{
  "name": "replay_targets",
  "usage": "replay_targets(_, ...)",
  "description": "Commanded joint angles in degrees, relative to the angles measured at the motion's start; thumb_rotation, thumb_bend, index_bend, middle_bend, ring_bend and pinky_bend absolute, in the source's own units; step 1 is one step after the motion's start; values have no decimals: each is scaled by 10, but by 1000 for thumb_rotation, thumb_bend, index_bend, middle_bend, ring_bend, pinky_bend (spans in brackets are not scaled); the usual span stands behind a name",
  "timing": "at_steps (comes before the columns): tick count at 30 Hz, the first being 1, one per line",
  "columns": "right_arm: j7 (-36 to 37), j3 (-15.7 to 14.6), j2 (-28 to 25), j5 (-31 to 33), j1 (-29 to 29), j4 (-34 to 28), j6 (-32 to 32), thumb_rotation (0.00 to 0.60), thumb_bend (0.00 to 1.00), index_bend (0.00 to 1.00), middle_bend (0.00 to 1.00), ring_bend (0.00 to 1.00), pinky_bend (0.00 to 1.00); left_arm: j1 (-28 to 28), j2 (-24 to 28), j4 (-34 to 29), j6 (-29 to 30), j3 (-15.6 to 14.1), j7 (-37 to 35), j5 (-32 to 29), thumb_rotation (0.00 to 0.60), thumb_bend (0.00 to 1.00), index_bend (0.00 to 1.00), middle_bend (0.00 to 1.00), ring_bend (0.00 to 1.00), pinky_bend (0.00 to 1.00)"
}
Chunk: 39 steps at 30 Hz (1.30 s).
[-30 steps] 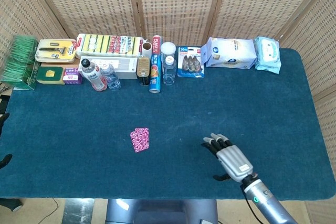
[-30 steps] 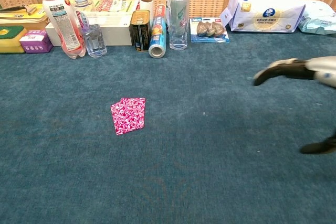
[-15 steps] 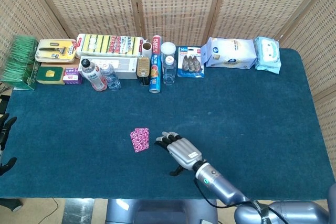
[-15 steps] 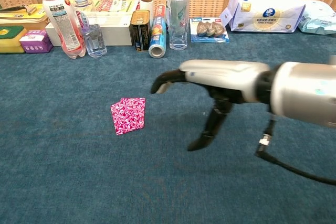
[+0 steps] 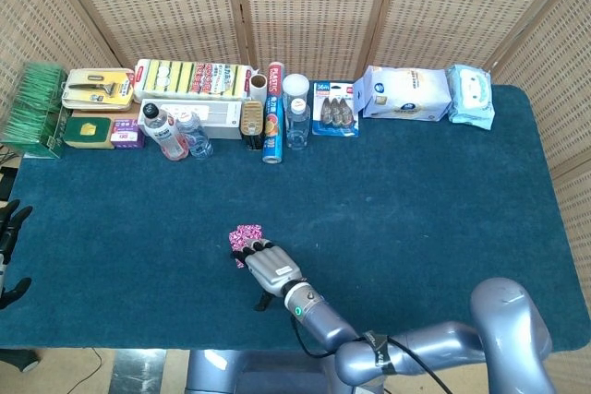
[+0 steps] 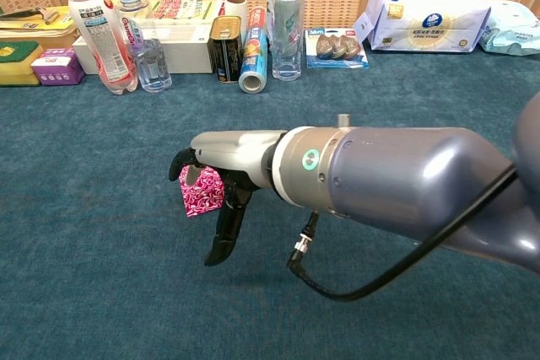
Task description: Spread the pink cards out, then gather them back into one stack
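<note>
The pink cards point(image 5: 245, 233) lie in one small stack on the blue table cloth, left of centre. My right hand point(image 5: 266, 263) is over their near edge and hides part of them. In the chest view the cards point(image 6: 201, 196) show below the hand point(image 6: 221, 166), whose fingers reach over them while the thumb hangs down apart from them. Nothing is gripped, and I cannot tell if the fingertips touch the cards. My left hand point(image 5: 9, 228) shows only at the far left edge of the head view, fingers apart and holding nothing.
Along the back edge stand water bottles point(image 5: 166, 133), a can point(image 5: 252, 122), a foil roll point(image 5: 272, 122), a clear bottle point(image 5: 295, 110), a blister pack point(image 5: 334, 110) and wipes packs point(image 5: 406, 92). My right forearm point(image 6: 396, 179) fills the right of the chest view.
My right hand has swept left across the table, from the front right to over the pink cards. The cards have not moved. The left hand stayed at about the same height at the table's edge.
</note>
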State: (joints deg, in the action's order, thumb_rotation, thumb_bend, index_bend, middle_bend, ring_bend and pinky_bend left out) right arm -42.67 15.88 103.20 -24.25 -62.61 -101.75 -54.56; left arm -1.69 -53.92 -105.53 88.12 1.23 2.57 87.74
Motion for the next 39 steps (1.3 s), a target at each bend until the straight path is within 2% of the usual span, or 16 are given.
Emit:
replay_targets(1,4,-1,13,-1,-10,17,-7,600,0,131,165,11,35,-1,1,1,-2,0,-3,0,600,50,0,0,0,49)
replay_targets(18,-6,-36,28,13,-34,44,-19,600,0,151,168,11,35,-5,1,-2,-12,-1,1,-4,600,50,0,0,0,49)
replay_targets(39,-20,-57,-16,59,-36,56,-35,600,0,172,179,11,35,-6,0,-4,-14,-1,1,-6,600,51,0,0,0,49)
